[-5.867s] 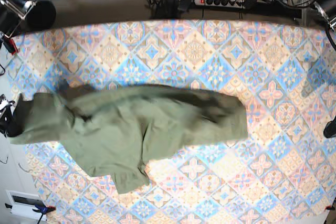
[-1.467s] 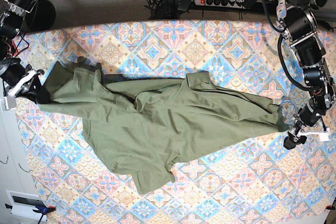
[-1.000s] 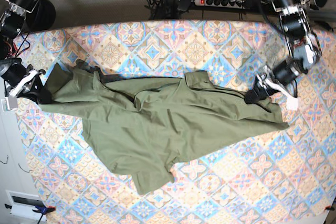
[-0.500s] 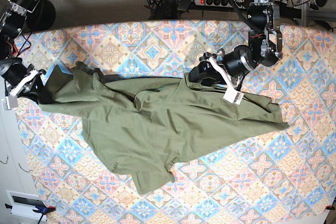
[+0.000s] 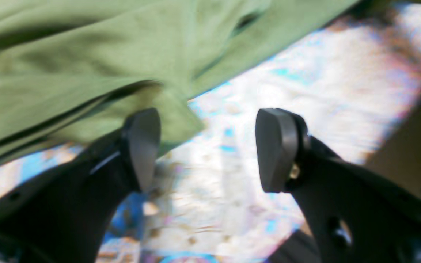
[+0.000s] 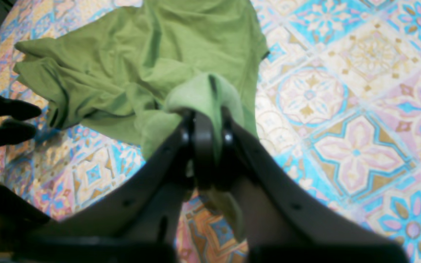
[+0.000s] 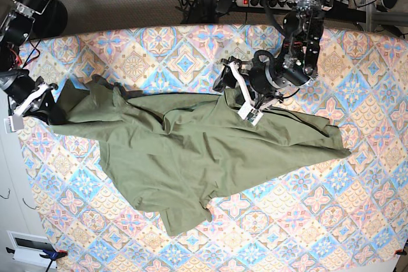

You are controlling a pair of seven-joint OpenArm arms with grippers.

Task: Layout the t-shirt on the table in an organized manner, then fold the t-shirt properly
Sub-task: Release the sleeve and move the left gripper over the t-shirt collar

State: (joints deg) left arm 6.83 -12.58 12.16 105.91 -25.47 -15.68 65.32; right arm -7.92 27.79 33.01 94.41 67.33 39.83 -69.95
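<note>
Olive t-shirt (image 7: pixel 191 151) in right end effector (image 6: pixel 207 120)

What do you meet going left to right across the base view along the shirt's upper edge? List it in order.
right gripper, shut on the shirt's left end → t-shirt → left gripper, jaws apart at the shirt's upper edge → bare table

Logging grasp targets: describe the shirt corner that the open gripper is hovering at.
On the tiled table, the olive t-shirt lies spread crookedly. Along its far edge, near the middle, a small squared flap sticks out beside the open left gripper; unlike the corner pinched in the right gripper, nothing holds it.
</note>
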